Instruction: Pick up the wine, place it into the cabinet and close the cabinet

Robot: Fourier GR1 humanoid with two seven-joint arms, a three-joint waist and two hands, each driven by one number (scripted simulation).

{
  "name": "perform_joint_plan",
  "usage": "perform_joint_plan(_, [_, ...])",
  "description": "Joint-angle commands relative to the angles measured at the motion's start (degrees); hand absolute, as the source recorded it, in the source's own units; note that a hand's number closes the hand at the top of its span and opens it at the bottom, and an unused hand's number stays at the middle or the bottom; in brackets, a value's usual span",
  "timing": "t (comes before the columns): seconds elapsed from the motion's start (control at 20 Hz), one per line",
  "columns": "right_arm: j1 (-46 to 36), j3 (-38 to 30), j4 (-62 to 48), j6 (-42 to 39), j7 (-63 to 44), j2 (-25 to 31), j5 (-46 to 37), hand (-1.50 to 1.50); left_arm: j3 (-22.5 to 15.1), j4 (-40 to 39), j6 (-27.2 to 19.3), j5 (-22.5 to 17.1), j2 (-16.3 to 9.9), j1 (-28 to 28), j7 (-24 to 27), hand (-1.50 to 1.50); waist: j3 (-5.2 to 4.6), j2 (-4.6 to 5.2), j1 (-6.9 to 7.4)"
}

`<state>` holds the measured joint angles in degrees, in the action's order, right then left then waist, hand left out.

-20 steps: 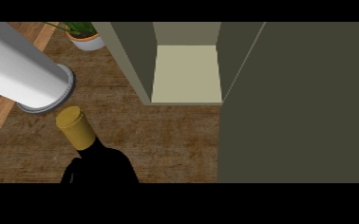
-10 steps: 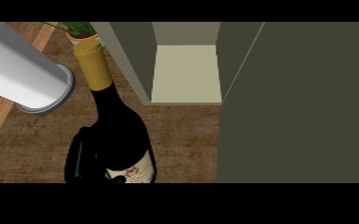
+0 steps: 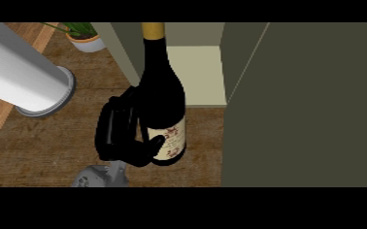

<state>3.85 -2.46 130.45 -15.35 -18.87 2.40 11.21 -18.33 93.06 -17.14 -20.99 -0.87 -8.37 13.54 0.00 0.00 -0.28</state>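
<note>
The wine bottle (image 3: 163, 97) has risen toward the open cabinet (image 3: 193, 73) since before, left hand (image 3: 122, 133) fingers curled around it.

The bottle (image 3: 161, 97) ran out of view at the far edge, its gold top cut off, and its label was too small to read. The hand (image 3: 122, 133) curled round it from the left, palm in view beside the glass, and its grey forearm was cut off at the near edge. The plant (image 3: 82, 34) and the white cylinder (image 3: 28, 80) at the far left were only partly in view.
</note>
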Motion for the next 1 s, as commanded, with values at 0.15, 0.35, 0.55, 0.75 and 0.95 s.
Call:
perform_joint_plan(0.15, [4.6,0.1,2.8,-2.1,1.1,0.2,1.5,-1.5,-5.9,-7.4,-10.1,3.9,0.8,-8.5,0.8,1.5,0.01,-0.03,-0.24])
perform_joint_plan(0.35, [2.1,2.1,-1.2,0.0,3.3,-2.1,-2.7,-1.5,-5.7,-15.0,-8.3,3.8,0.9,-12.3,1.1,1.5,-0.01,0.05,-0.18])
perform_joint_plan(0.55, [-2.0,-4.6,-0.2,-1.2,-1.3,2.8,5.1,-1.5,-6.2,-21.1,-12.7,1.4,0.9,-17.7,3.6,1.5,-0.01,0.05,-0.33])
perform_joint_plan(0.75, [1.6,0.4,2.1,-0.4,-0.4,-0.2,0.7,-1.5,-10.0,-23.5,-16.6,-4.8,0.9,-17.7,6.9,1.5,-0.02,0.02,-0.34])
perform_joint_plan(0.95, [1.3,-2.1,-0.3,-2.0,1.3,1.3,1.7,-1.5,-8.7,-30.9,-14.9,-8.2,0.9,-21.0,11.0,1.5,-0.01,0.07,-0.38])
